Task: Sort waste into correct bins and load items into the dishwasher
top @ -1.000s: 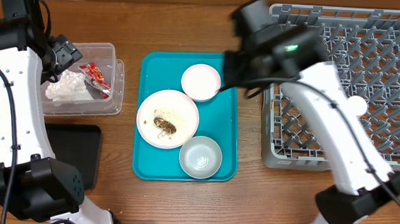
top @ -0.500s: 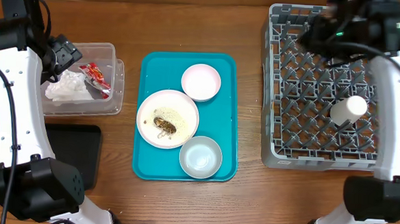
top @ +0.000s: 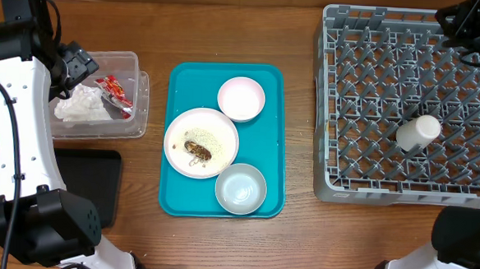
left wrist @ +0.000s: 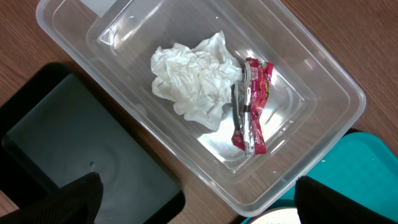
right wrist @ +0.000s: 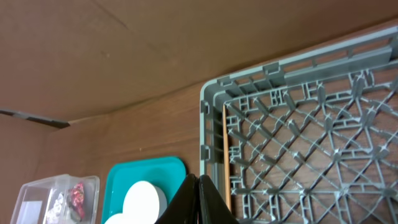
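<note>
Crumpled white napkin (left wrist: 189, 78) and red-and-white wrapper (left wrist: 252, 106) lie in clear rectangular plastic tub (left wrist: 311, 124) at left, sorted as waste. Left pincer (top: 76, 66) hangs above, released. Right pincer (right wrist: 198, 200) clenched, empty, over far-right corner of grey pegged rack (top: 366, 92); small white cup (top: 419, 131) lies inside rack.

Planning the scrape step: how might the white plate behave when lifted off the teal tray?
The white plate looks rigid and glossy, so it is probably slippery at its rim. Its loose food scraps would likely slide if it tilts.
</note>
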Available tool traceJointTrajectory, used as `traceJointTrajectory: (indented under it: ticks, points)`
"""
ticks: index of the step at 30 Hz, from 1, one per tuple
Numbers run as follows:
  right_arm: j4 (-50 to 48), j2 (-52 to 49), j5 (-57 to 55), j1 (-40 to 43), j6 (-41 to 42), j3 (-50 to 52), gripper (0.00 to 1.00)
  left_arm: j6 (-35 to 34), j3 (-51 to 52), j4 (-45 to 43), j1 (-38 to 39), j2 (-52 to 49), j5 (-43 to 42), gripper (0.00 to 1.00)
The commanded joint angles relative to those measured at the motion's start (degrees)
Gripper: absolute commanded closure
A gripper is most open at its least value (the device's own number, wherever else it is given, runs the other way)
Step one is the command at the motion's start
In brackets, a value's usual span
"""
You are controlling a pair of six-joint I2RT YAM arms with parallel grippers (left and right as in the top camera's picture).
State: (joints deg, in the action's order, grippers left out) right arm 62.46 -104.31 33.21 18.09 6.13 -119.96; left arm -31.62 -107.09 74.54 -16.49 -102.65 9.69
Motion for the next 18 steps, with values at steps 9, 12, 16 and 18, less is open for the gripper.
traceJointTrajectory:
  ticks: [9, 12, 16, 18]
  points:
    - [-5.6, -5.3, 6.4, 1.6, 1.7, 4.5, 0.96, -0.7, -0.4, 0.0, 0.4, 1.7, 0.8, 0.0]
    - [-4.5, -6.0, 14.8, -0.3, -0.7, 4.5, 0.93, -0.7, -0.4, 0.0, 0.4, 1.7, 0.8, 0.0]
    - [-2.9, -6.0, 14.8, -5.9, -2.6, 4.5, 0.77, -0.7, -0.4, 0.0, 0.4, 1.7, 0.8, 0.0]
    - [-1.8, -6.0, 11.5, -9.9, -3.2, 4.5, 0.65, -0.7, -0.4, 0.0, 0.4, 1.7, 0.8, 0.0]
